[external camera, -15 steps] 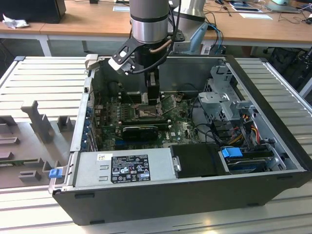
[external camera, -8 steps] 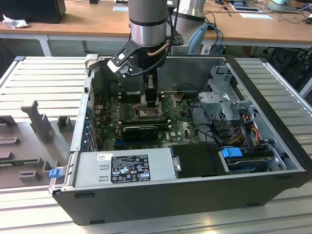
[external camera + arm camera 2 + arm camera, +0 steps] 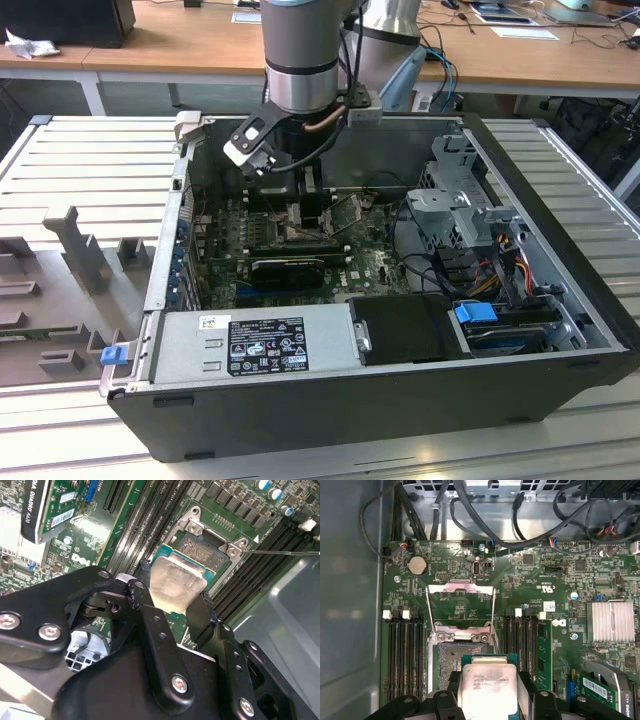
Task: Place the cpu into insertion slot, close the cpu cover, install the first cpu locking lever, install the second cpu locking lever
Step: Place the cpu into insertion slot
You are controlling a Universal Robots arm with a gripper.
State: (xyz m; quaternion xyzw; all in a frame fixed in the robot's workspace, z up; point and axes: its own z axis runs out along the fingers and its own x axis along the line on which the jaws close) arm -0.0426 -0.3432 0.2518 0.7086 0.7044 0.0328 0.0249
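Note:
My gripper (image 3: 174, 600) is shut on the cpu (image 3: 176, 582), a pale silvery square chip pinched by two opposite edges between the black fingers (image 3: 150, 615). The chip (image 3: 487, 685) hangs just over the insertion slot (image 3: 449, 655), covering part of it and offset from its centre; I cannot tell whether they touch. The slot's dull metallic centre (image 3: 202, 545) shows beyond the chip. The cpu cover (image 3: 461, 587) is swung open past the slot, with thin lever rods (image 3: 427, 612) along its sides. In the exterior view the gripper (image 3: 308, 205) reaches down into the open computer case.
Memory slots (image 3: 405, 650) flank the socket on both sides. A finned heat sink (image 3: 612, 621) and a green card (image 3: 600, 687) lie off to one side. Black cables (image 3: 470, 515) cross beyond the board. The grey power supply (image 3: 250, 345) and drive cage (image 3: 460, 200) crowd the case.

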